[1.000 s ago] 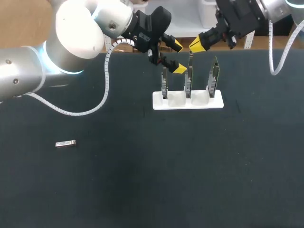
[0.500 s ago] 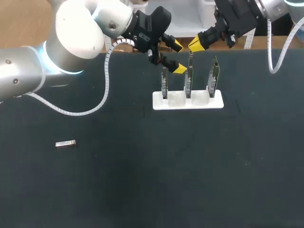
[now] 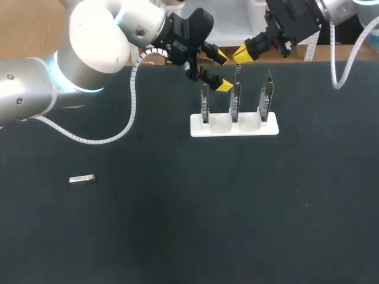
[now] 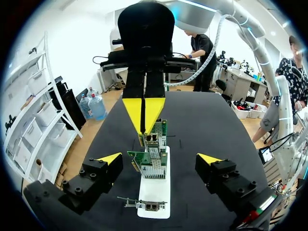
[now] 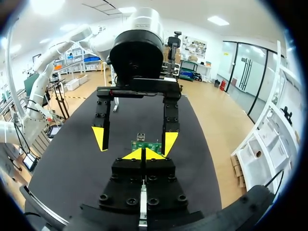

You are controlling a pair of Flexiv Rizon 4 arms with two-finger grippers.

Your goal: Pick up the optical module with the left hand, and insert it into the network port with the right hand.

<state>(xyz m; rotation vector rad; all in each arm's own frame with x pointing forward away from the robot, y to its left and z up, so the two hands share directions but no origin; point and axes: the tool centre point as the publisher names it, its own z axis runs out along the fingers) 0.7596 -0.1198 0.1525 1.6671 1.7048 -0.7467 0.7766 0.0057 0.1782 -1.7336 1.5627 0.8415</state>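
Head view: left gripper (image 3: 221, 71) open over the stand (image 3: 234, 126); right gripper (image 3: 241, 55) just beside it, tips pressed together. Module (image 3: 82, 179) lies on the table (image 3: 177, 231), well apart from both.
Left wrist: stand under the open fingers.
Right wrist: own tips together, left gripper just ahead.

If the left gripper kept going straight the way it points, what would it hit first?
Probably the middle circuit board in the white holder, standing just ahead of the open left gripper. The shut right gripper hangs beyond it; depth is unclear.
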